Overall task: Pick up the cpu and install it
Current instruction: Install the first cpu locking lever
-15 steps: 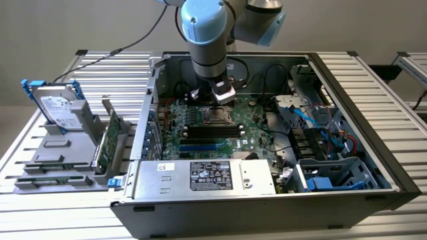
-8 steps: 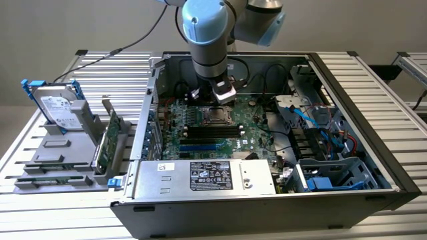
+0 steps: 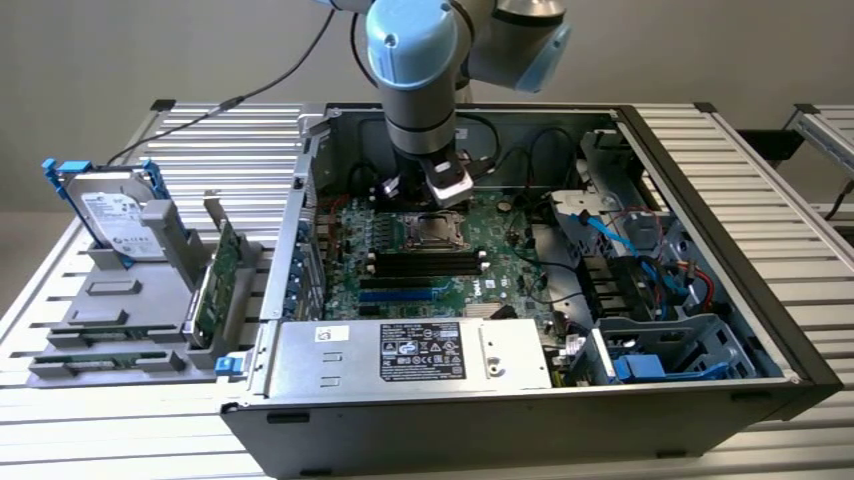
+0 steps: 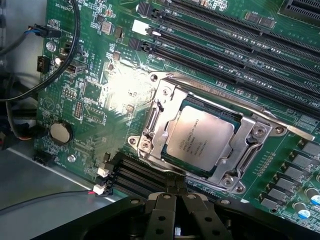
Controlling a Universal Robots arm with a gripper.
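**Exterior view.** An open computer case (image 3: 534, 430) is seen lying on a slatted table (image 3: 747, 150). The arm is lowered into the case from 12 o'clock, and the gripper (image 3: 434, 198) is held just above the motherboard (image 3: 507, 265). The cpu (image 3: 430, 232) is found in the socket directly under the gripper, at 6 o'clock from it. Black memory slots (image 3: 420, 262) are set at 6 o'clock from the socket. Black cables (image 3: 534, 150) are looped at 2 o'clock from the gripper, near the arm but apart from it. A silver power supply (image 3: 414, 352) with a black sticker is mounted along the case's near wall. Blue cables (image 3: 621, 235) and a drive cage (image 3: 667, 350) are placed toward the exterior view's right. Outside the case, at 9 o'clock, a hard drive (image 3: 114, 215) with a blue bracket is stood in a grey holder (image 3: 120, 300), and an expansion card (image 3: 214, 275) is stood upright beside it.

**Wrist view.** The gripper (image 4: 175, 196) is shown with its jaws pressed together, and nothing is pinched. The cpu (image 4: 199, 137) is seated flat inside the socket's metal frame (image 4: 162, 100), close to the fingertips but not touched. The socket is flanked by memory slots (image 4: 240, 55) on 2 sides. A coin battery (image 4: 61, 132) and a black cable (image 4: 75, 45) are seen well apart from the socket.
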